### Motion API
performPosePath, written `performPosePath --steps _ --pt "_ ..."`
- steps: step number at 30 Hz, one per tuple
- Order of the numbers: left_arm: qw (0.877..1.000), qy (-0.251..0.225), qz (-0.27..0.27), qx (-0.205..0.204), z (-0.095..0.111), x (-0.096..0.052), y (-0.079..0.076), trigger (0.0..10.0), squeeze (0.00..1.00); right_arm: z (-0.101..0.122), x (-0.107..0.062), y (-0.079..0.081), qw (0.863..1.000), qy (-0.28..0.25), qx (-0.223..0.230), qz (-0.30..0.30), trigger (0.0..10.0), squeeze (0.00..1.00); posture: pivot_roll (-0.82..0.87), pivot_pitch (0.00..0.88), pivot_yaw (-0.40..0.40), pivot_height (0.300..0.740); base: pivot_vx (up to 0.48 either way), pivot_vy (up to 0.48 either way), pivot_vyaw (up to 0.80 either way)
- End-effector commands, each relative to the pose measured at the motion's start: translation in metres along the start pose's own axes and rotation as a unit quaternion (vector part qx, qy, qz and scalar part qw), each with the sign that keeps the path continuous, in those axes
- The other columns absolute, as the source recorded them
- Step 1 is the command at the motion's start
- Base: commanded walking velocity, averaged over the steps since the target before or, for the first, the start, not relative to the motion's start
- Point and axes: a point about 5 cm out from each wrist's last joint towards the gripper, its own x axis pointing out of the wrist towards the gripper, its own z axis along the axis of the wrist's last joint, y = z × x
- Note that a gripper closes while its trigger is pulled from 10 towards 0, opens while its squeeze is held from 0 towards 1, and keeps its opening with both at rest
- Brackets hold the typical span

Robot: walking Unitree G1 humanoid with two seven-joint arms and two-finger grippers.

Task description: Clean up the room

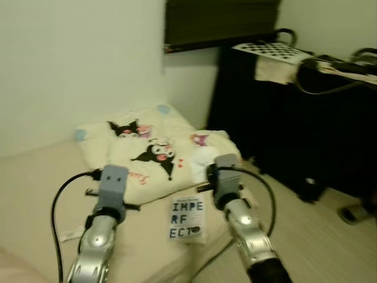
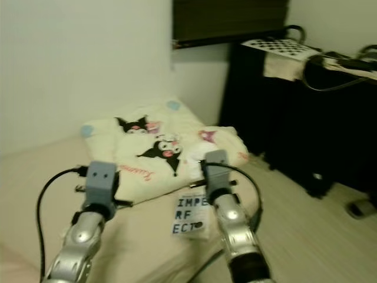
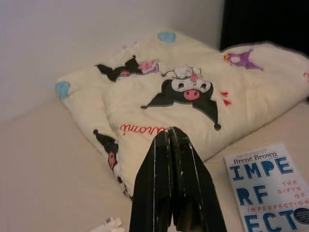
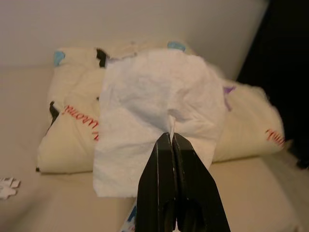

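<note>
my right gripper [image 4: 173, 137] is clamped on a white tissue [image 4: 159, 116] lifted above the bed [image 1: 35, 188]; my left gripper [image 3: 172, 135] is pressed together, empty. i judge the pick-up done; next i need a bin.

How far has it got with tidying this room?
Early on, it seems. In hand: the right gripper is shut on a white tissue, lifted above the bed. The left gripper is shut, holding nothing. Left to do: a book and a small wrapper lie on the mattress beside the folded cartoon blanket.
</note>
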Motion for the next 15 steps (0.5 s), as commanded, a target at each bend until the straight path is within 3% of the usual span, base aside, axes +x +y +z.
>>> performPosePath --steps 1,15 --pt "1.000 0.007 -0.001 0.009 -0.004 -0.002 0.000 10.0 0.00 -0.004 -0.001 -0.006 1.000 0.010 -0.003 -0.007 10.0 0.00 0.00 0.043 -0.029 0.727 0.000 0.000 -0.80" --pt "1.000 0.020 0.008 0.020 -0.012 -0.006 0.011 10.0 0.00 -0.011 -0.004 -0.008 1.000 0.020 -0.009 -0.013 10.0 0.00 0.00 0.053 -0.017 0.727 0.000 0.000 -0.80"
